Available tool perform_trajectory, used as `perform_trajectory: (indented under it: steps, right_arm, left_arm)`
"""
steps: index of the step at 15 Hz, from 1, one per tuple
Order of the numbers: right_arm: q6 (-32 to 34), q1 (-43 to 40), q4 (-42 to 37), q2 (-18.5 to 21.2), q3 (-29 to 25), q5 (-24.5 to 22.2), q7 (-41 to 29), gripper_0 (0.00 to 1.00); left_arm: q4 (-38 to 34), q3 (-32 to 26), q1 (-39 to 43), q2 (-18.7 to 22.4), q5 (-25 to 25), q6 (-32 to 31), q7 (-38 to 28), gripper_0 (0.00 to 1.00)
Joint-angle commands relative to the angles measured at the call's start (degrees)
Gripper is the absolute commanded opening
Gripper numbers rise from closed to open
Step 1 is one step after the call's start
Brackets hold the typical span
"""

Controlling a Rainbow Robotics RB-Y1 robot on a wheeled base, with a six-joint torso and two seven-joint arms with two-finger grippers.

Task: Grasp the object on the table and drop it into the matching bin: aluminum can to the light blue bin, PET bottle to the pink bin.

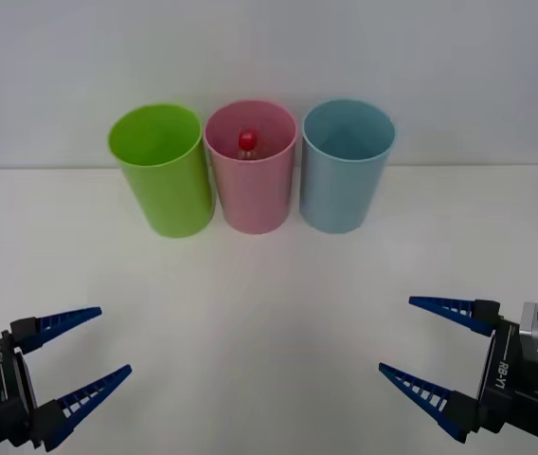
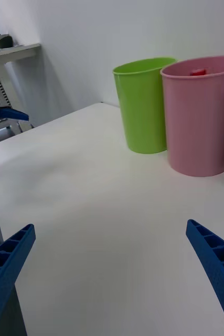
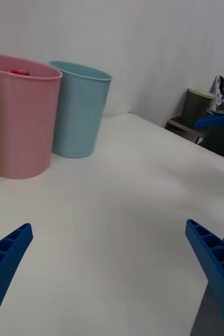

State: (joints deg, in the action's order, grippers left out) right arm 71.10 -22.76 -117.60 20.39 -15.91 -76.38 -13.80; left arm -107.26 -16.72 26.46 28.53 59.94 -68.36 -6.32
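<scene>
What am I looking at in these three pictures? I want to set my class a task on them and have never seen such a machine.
This is a two-armed robot at a broad white table. The front view looks down from above the arms. The other two views come from cameras on each wrist, so blue ribbed fingers show at their bottom corners.

The left gripper and right gripper are held well above the table, both open, holding nothing.

Three tall round plastic bins stand in a row at the back: a lime green bin, a pink bin, and a light blue bin. Inside the pink bin sits a small bottle; its red cap shows.
</scene>
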Motion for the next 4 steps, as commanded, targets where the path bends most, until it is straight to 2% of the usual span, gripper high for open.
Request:
perform_trajectory:
  steps: [1, 4]
  right_arm:
    - [0.0, 0.0, 0.0, 0.0, 0.0, 0.0, 0.0, 1.00]
    - [0.0, 0.0, 0.0, 0.0, 0.0, 0.0, 0.0, 1.00]
  left_arm:
    - [0.0, -0.2, 0.1, -0.4, -0.1, 0.2, 0.3, 1.00]
    - [-0.1, -0.2, 0.3, -0.6, -0.1, 0.2, 0.3, 1.00]
